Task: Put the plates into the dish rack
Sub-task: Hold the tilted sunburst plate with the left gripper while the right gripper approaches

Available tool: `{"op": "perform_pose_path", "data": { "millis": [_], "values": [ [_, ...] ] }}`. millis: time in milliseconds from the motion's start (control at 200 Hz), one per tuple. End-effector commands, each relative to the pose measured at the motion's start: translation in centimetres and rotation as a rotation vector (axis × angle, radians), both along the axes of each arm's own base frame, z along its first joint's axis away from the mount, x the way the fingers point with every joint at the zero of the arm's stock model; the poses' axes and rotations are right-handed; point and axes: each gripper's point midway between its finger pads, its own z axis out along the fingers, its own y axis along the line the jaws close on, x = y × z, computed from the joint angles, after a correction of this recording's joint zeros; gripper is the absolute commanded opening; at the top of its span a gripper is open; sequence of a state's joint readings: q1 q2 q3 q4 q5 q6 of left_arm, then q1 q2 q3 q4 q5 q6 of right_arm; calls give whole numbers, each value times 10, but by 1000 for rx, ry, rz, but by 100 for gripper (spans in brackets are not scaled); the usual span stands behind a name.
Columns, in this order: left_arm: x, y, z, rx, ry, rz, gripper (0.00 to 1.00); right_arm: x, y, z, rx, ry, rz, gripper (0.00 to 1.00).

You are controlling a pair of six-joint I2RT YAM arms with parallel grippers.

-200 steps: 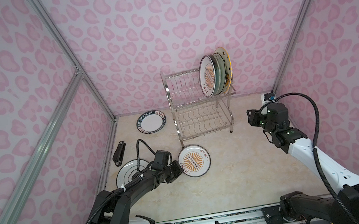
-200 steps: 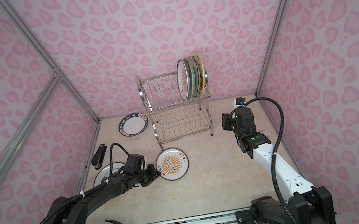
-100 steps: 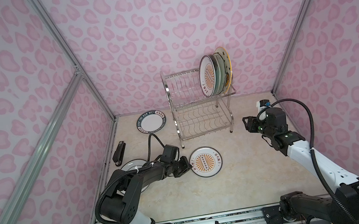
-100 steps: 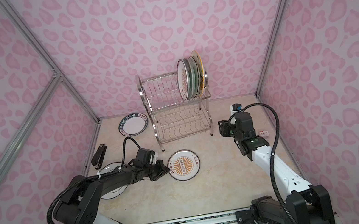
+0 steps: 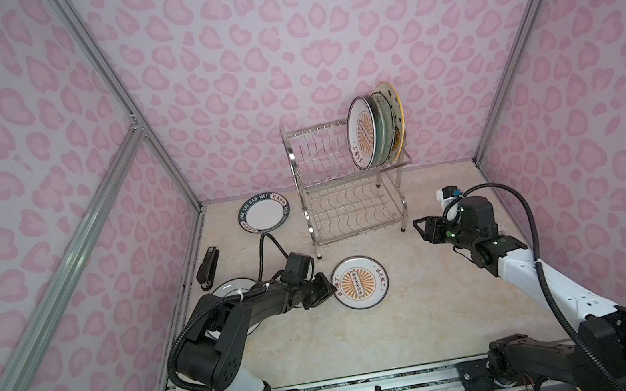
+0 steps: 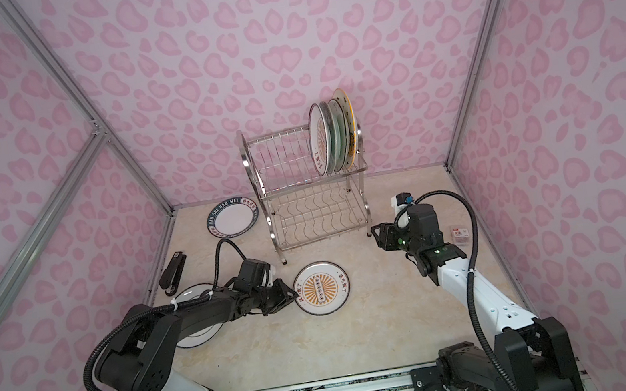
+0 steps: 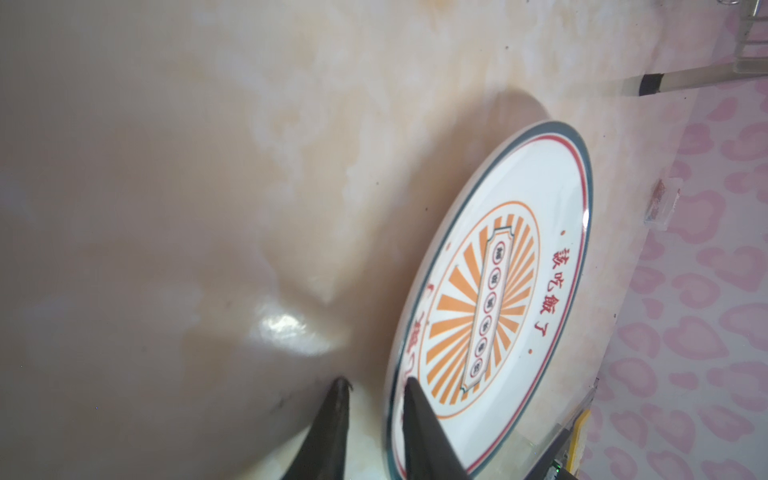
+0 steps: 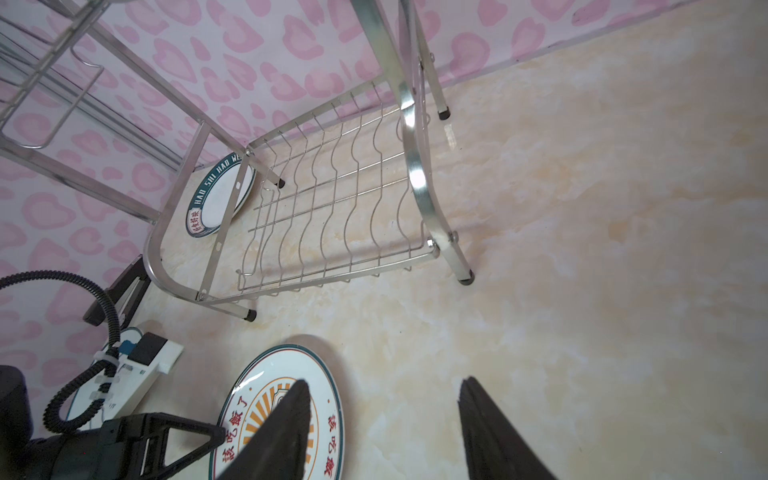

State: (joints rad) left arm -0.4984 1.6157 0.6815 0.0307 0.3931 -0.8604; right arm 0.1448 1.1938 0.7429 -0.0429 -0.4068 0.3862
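- Both top views: shows the rack point(image 5: 349, 179) at the back of the tabletop point(image 5: 406, 325), four plates on edge at the right end of its upper tier: racked sunburst plate point(image 5: 362, 134) foremost, teal plates point(image 5: 383, 139) next, star plate point(image 5: 390, 103) last.
- Shows the sunburst plate point(image 5: 359, 282) flat on the tabletop, in front of the rack's left front leg.
- Puts the left jaws low at that plate's left rim, and the right jaws raised, well apart from it, right of the rack and pointing left.
- Shows the lettered plate point(image 6: 233, 220) flat just left of the rack, the ringed plate point(image 6: 191, 293) flat and partly under the left arm, and a stapler point(image 6: 173, 273) between them by the wall.
- Left wrist view: shows the left jaws narrowly parted, astride the rim of the sunburst plate point(image 7: 498, 299), one tip over its face, one over the tabletop point(image 7: 208, 187) just outside.
- Cannot tell whether either tip touches the plate.
- Catches one leg of the rack point(image 7: 706, 77) at the far edge.
- Right wrist view: shows the right jaws wide apart, holding nothing, over the tabletop point(image 8: 582, 291).
- Shows the sunburst plate point(image 8: 330, 415) flat below one tip, with the left jaws at its rim.
- Shows the rack point(image 8: 415, 166) beyond it, and the lettered plate point(image 8: 216, 199) flat behind the rack's frame.
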Motion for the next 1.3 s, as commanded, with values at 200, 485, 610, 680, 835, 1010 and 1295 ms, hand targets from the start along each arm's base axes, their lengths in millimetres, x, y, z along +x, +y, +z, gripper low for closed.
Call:
{"op": "perform_pose_path", "data": {
  "millis": [200,485,610,680,835,1010,1295],
  "values": [
    [4,-1,-2,27,-12,4,29,-32,21,-39,155,123,69,59],
    [9,-6,-11,19,-6,7,12,-62,36,-68,238,207,98,59],
    [9,-6,-12,24,-5,11,5,-69,41,-74,248,221,104,60],
    [10,-6,-11,27,-9,12,3,-72,44,-76,253,230,115,60],
    [13,-7,-4,18,-28,13,3,-74,54,-75,279,232,146,60],
    [17,-11,9,-6,-60,2,3,-73,64,-77,308,248,170,61],
    [21,-24,31,-114,-129,-29,3,-73,74,-83,337,279,196,61]
  ]
}}
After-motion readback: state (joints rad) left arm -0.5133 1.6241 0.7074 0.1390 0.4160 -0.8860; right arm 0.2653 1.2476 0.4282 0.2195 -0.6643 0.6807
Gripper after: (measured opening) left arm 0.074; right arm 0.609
